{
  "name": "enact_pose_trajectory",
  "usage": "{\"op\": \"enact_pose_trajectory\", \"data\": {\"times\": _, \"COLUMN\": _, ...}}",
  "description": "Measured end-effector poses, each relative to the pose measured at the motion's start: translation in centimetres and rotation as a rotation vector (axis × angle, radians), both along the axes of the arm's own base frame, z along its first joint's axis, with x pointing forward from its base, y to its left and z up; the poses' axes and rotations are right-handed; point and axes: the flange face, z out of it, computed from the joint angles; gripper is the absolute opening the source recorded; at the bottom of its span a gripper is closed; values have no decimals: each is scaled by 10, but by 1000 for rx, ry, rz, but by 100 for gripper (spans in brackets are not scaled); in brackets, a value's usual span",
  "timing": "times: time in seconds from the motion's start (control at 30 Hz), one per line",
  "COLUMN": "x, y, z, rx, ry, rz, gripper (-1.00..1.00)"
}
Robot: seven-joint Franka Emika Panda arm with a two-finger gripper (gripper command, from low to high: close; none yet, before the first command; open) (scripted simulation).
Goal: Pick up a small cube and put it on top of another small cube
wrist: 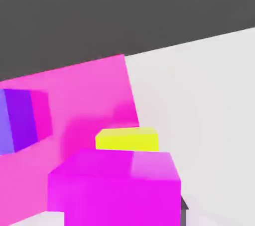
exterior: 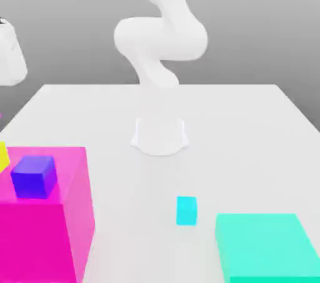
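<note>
A small magenta cube (wrist: 114,185) sits close in front of the hand camera, and my gripper (wrist: 115,207) looks shut on it. One dark fingertip (wrist: 184,211) shows against the cube's side. Just beyond it a small yellow cube (wrist: 127,139) rests on the big pink block (wrist: 84,100). In the exterior view the yellow cube (exterior: 2,157) pokes in at the left edge, on the pink block's (exterior: 44,225) top. A small blue-purple cube (exterior: 34,176) also stands on that block. A small cyan cube (exterior: 186,210) lies on the white table.
A large teal block (exterior: 265,247) stands at the front of the exterior view's right. The arm's white base (exterior: 160,135) is at the table's (exterior: 250,138) middle, and white arm parts (exterior: 9,54) hang at the exterior view's upper left.
</note>
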Motion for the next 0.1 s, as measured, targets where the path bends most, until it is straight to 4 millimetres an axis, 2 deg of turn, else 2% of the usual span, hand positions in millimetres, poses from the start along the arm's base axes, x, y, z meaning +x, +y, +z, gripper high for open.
{"op": "enact_pose_trajectory", "data": {"times": 0.03, "x": 0, "y": 0, "z": -8, "rx": -1, "ry": 0, "rz": 0, "gripper": 100}}
{"op": "enact_pose_trajectory", "data": {"times": 0.1, "x": 0, "y": 1, "z": -8, "rx": -1, "ry": 0, "rz": 2, "gripper": 100}}
